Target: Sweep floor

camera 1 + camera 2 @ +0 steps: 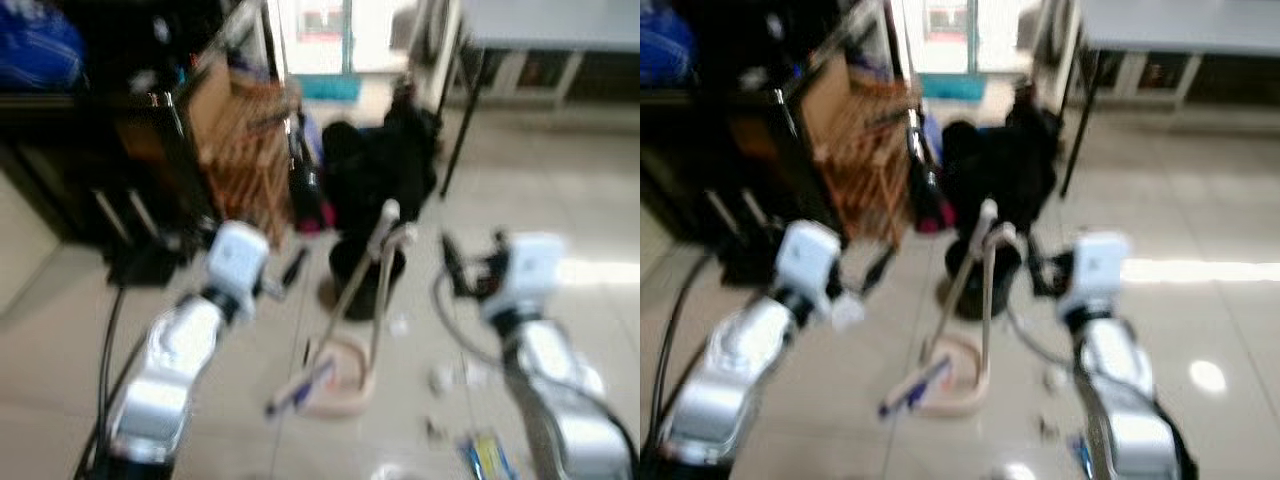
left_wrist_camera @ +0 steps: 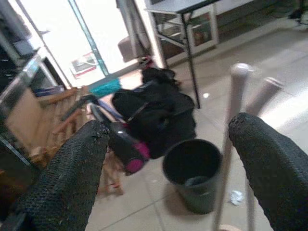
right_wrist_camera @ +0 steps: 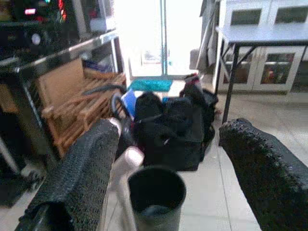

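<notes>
A beige dustpan [image 1: 338, 388] sits on the tiled floor in the middle, with a blue-bristled brush [image 1: 300, 390] lying across it. Two pale handles [image 1: 386, 222] rise from it. Just behind stands a round black bin [image 1: 366, 276]. Small white scraps of litter [image 1: 447, 378] lie to the right of the pan. My left gripper [image 1: 292, 268] hovers left of the handles, fingers open; in its wrist view the handles [image 2: 237, 96] stand by one finger. My right gripper [image 3: 168, 127] is open too, right of the handles, facing the bin [image 3: 156, 195].
Black bags [image 1: 385, 165] are heaped behind the bin. A wooden folding rack [image 1: 245, 150] leans on a dark shelf unit [image 1: 90, 130] at the left. A black table leg [image 1: 460, 110] stands at the back right. A blue and yellow wrapper [image 1: 485, 455] lies near my right arm.
</notes>
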`<state>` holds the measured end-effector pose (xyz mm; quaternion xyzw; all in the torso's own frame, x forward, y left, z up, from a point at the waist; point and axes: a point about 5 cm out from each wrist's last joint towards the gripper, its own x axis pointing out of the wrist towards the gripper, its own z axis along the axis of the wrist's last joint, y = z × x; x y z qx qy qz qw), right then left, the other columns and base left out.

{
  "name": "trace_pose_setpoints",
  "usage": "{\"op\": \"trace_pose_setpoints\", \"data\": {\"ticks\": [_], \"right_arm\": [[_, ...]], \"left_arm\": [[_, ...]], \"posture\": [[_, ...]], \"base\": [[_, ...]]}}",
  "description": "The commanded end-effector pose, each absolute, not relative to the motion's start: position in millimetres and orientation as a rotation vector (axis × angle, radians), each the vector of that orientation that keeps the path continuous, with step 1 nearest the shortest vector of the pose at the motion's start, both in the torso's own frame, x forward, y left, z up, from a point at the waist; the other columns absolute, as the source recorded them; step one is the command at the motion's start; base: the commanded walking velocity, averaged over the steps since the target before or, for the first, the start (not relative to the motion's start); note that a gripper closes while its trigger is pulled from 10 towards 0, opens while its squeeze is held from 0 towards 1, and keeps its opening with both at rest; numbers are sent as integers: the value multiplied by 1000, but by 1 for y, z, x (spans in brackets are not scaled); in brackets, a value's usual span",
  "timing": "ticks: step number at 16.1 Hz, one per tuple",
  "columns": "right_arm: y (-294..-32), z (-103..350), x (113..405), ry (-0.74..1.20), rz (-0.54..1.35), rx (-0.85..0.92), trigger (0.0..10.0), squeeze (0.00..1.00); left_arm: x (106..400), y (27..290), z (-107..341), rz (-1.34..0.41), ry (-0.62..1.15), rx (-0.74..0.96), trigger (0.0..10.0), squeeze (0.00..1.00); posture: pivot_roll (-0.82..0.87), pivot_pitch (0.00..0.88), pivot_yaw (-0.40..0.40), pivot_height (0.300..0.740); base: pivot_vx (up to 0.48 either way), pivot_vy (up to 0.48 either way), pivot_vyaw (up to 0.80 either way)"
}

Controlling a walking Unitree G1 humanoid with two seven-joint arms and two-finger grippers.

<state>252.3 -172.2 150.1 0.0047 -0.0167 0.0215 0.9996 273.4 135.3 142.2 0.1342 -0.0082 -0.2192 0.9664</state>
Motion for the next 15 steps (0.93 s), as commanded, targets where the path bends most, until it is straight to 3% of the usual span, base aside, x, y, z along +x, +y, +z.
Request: {"op": "trace_pose_setpoints", "data": {"ticks": [1, 7, 8, 12, 15], "right_arm": [[-165, 162, 255, -79, 64, 36, 10000, 0], [-172, 150, 277, 55, 10, -16, 10000, 0], [-174, 148, 286, 78, 26, 0, 10000, 1000], [-176, 159, 324, 85, 70, 77, 10000, 1000], [-176, 174, 338, 39, 82, 61, 10000, 1000]], "left_arm": [[275, 144, 144, -410, -11, 293, 10000, 0], [280, 143, 145, -467, -15, 304, 10000, 0], [282, 146, 141, -502, 13, 329, 10000, 0], [276, 163, 124, -592, 89, 418, 10000, 0], [272, 159, 124, -551, 85, 306, 10000, 0]], "posture": [[-57, 91, 13, 740], [-55, 87, 18, 740], [-51, 96, 15, 740], [-38, 107, 13, 740], [-47, 118, 8, 740]], "base": [[0, 0, 0], [0, 0, 0], [0, 0, 0], [0, 0, 0], [0, 0, 0]]}}
